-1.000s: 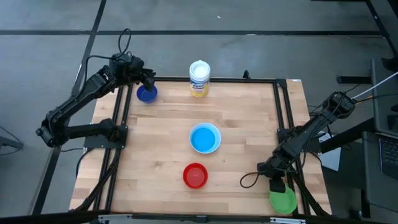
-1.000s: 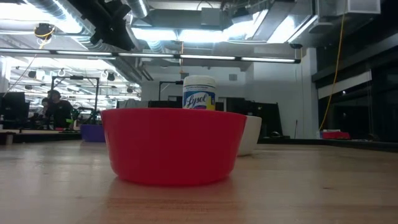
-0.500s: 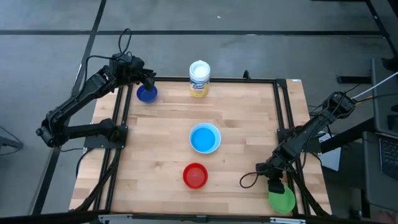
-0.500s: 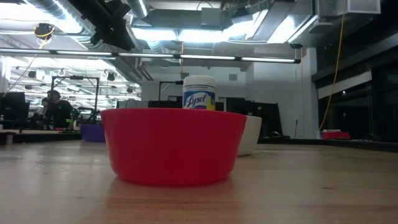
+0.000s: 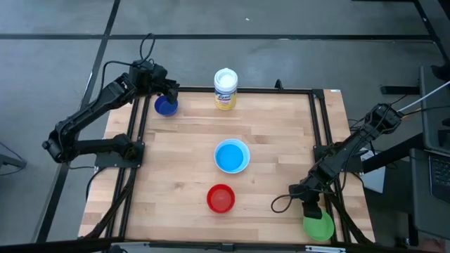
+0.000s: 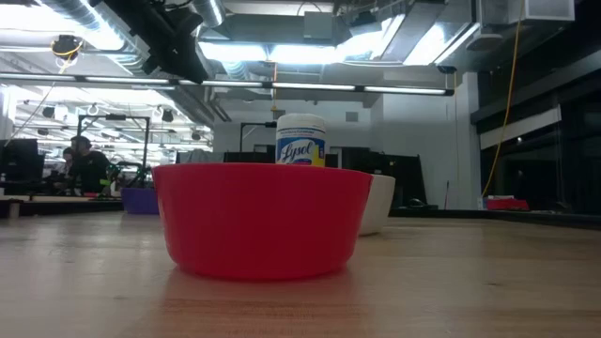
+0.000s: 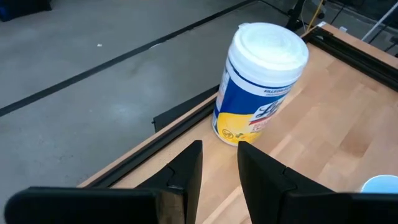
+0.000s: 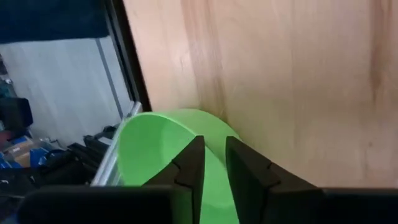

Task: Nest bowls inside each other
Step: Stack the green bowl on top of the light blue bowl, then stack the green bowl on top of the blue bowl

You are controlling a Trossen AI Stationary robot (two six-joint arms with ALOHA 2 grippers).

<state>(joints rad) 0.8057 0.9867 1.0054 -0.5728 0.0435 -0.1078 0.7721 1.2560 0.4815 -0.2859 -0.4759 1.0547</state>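
1. green bowl [image 5: 318, 227] is sitting at the table [image 5: 281, 140] corner, well apart from the canister [image 5: 226, 89]; the right gripper [image 5: 310, 209] is closing on its rim between the fingers [image 8: 189, 165].
2. dark blue bowl [image 5: 165, 106] is sitting near the canister, and the left gripper [image 5: 169, 91] is hanging over it, fingers slightly parted, holding nothing.
3. teal-blue bowl [image 5: 231, 155], inside the white bowl [image 6: 377, 202], is resting between the canister and the red bowl [image 5: 221, 198].

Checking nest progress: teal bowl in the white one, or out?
In. From above, the teal-blue bowl sits inside the white bowl, whose rim rings it. The red bowl stands apart, empty.
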